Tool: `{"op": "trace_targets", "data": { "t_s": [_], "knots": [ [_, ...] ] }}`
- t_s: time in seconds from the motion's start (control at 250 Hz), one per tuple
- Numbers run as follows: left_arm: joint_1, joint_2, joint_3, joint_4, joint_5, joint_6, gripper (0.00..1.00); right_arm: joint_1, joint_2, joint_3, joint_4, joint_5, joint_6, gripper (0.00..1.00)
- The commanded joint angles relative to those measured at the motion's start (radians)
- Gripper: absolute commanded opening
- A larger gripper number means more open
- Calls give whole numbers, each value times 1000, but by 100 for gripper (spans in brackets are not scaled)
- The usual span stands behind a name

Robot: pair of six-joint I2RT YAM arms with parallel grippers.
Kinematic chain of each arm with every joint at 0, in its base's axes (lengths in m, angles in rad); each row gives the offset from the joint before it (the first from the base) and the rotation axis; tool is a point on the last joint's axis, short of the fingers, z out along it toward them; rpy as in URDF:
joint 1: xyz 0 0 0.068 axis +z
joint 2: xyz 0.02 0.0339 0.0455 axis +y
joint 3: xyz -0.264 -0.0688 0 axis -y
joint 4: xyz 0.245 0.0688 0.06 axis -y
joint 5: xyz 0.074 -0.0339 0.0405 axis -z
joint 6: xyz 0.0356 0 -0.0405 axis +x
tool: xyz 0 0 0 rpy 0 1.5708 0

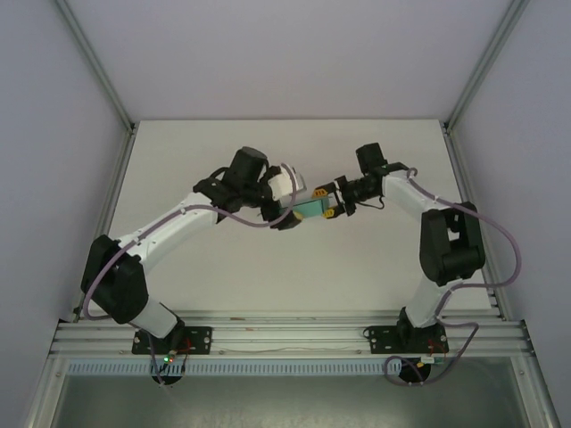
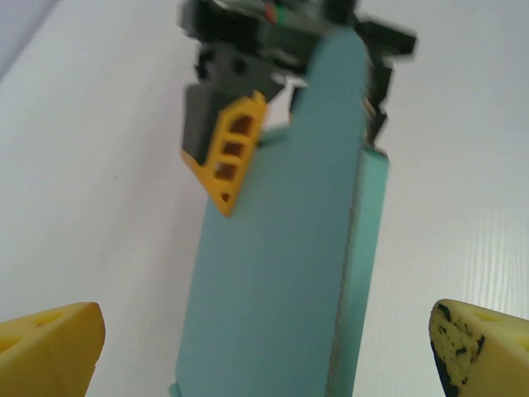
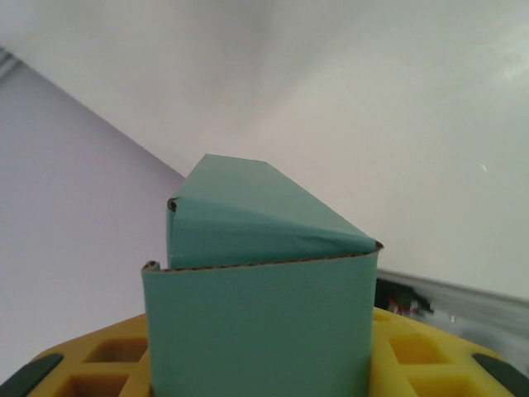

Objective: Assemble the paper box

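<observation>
The paper box (image 1: 310, 210) is hanging in the air between the two arms, with the white tabletop (image 1: 268, 285) spreading out beneath it. The right hand (image 1: 334, 208) is clamping the box's right end. In the right wrist view its yellow fingers (image 3: 91, 364) are pressing in on both sides of the teal card, and the card is rising straight up between them (one folded panel is leaning across the top at a slant, its raw brown edge showing). The left hand (image 1: 285, 217) is standing at the opposite end of the box with its jaws spread wide. In the left wrist view its two yellow fingertips (image 2: 51, 341) are sitting well out to either side of the box without touching it, and one of them is smudged with black. In that same view the box is stretching away as a long, narrow teal body toward the right hand. A rounded flap (image 2: 335, 74) is sticking out at the box's far end, and a ribbed yellow finger of the right hand is lying against the box's left face there. The box is looking raised clear of the tabletop, with nothing under it but the bare white surface.
</observation>
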Motion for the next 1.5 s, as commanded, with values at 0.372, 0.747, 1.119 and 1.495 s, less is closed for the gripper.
{"op": "trace_targets", "data": {
  "t_s": [0.372, 0.747, 1.119, 1.495],
  "knots": [
    [-51, 40, -38, -22, -274, 188, 100, -8, -1, 36, -141, -132, 93, 22],
    [-51, 47, -32, 55, -335, 174, 60, -8, -12, 37, -181, -161, 56, 27],
    [-49, 13, -21, -13, -287, 188, 41, -48, -85, 66, -161, 14, 1, 85],
    [-39, 82, 13, -279, -104, 229, 40, -143, -368, 109, -85, 799, -580, 100]
  ]
}}
